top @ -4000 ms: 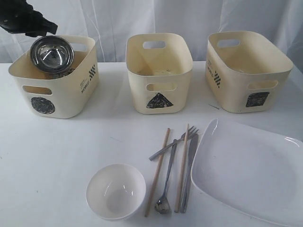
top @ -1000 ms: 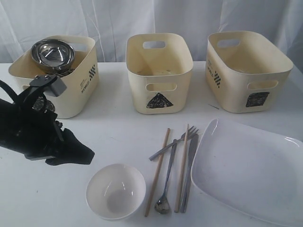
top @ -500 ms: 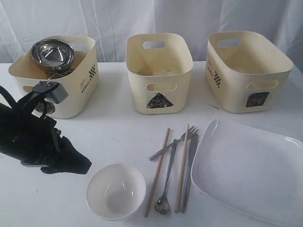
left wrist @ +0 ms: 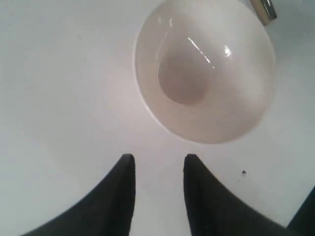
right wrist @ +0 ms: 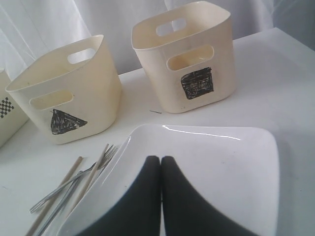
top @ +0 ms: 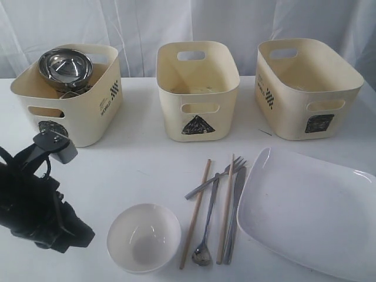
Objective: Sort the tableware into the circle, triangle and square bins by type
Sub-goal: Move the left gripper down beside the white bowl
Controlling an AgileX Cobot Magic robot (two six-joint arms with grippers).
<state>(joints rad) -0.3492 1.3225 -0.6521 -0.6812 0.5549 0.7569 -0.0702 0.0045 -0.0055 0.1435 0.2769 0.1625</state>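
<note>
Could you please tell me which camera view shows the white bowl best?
The left wrist view: the white bowl fills much of the picture, seen from above and empty, just ahead of the open left gripper. The exterior view shows it whole but smaller. The right wrist view does not show it.

Looks like a lab test setup: white curtain [top: 147,23] behind a white table [top: 141,170], 3 marker-labelled bins [top: 197,88] on it.
</note>
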